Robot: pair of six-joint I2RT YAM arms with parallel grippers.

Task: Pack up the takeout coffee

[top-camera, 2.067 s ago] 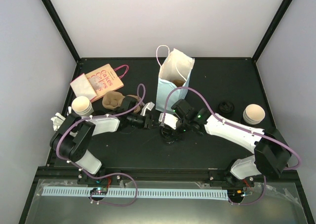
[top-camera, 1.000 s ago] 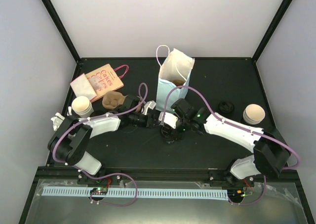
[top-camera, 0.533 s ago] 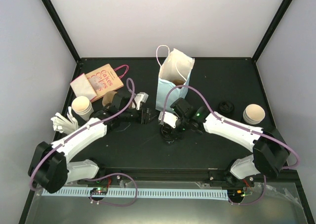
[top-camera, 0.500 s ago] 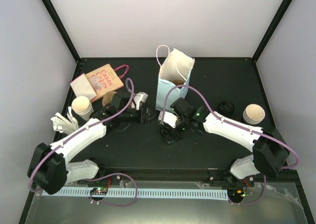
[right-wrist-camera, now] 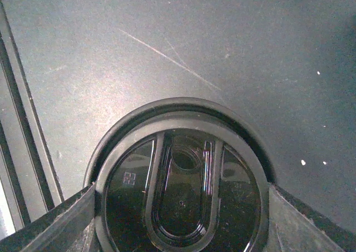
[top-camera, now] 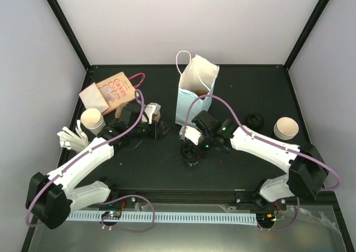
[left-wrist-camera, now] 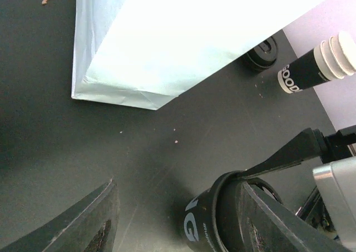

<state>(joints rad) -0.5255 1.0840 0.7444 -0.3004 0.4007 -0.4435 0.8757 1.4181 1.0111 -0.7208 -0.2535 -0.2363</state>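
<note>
Capping step: the right claw (top-camera: 191, 144) pinches the black lid (right-wrist-camera: 181, 207) on the black cup (left-wrist-camera: 203, 225), which stands mid-desk (top-camera: 239, 90) near the paper bag (top-camera: 192, 93). The left claw (top-camera: 160, 128) hangs spread (holding nothing). Next, I judge: seat the lid squarely, then bag the cup.

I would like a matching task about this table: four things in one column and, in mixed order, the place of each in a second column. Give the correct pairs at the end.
Things
1. blue paper bag
2. lidded black cup
3. loose black lid
4. pink-handled bag

Places
A. lying flat at the far left of the table
B. standing upright at the middle back
C. between the fingers of the right gripper
D. on the table at the right, beside a cup stack

Pairs: 1-B, 2-C, 3-D, 4-A
</note>
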